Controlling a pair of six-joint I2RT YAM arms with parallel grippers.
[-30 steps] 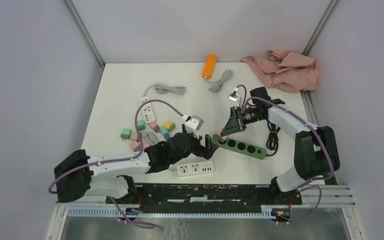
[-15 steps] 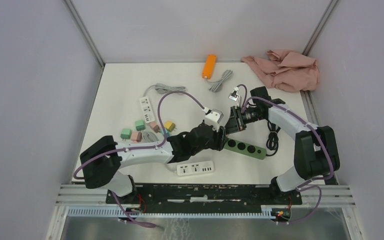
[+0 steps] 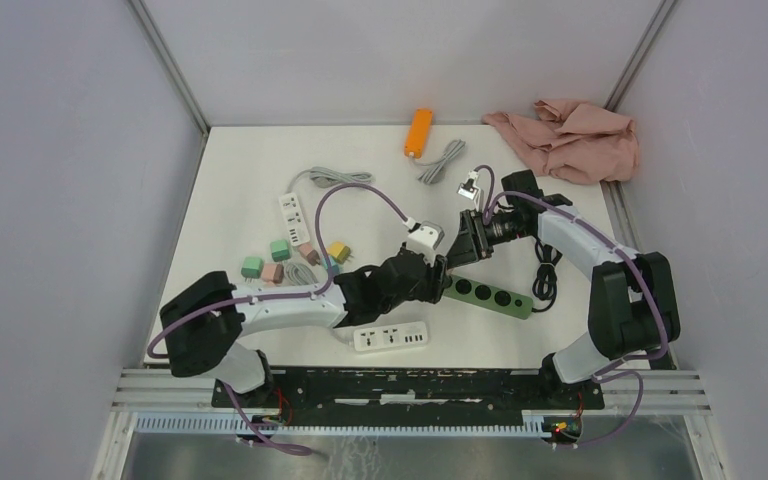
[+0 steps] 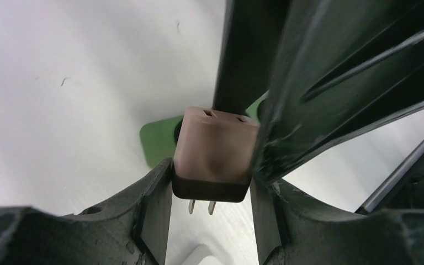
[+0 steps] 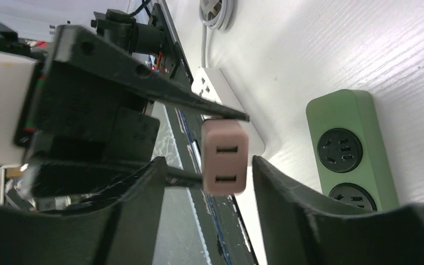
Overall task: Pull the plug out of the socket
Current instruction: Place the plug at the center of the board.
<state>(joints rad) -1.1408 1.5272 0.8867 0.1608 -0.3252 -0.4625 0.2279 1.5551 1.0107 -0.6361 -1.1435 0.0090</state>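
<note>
Gripping the pink plug [image 4: 215,152] at its pronged end, the left gripper [image 4: 212,192] holds it, prongs bare, off the green power strip [image 5: 353,149]. Opposite, the right gripper [image 5: 208,168] stands parted around the plug; whether either finger touches it is unclear. Overhead, both grippers hide it.

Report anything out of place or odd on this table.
The pink plug adapter hangs in mid-air, clear of the green power strip, prongs bare. The left gripper pinches it, while the jaws of the right gripper stand open around it. A pink cloth lies crumpled in the far right corner.
</note>
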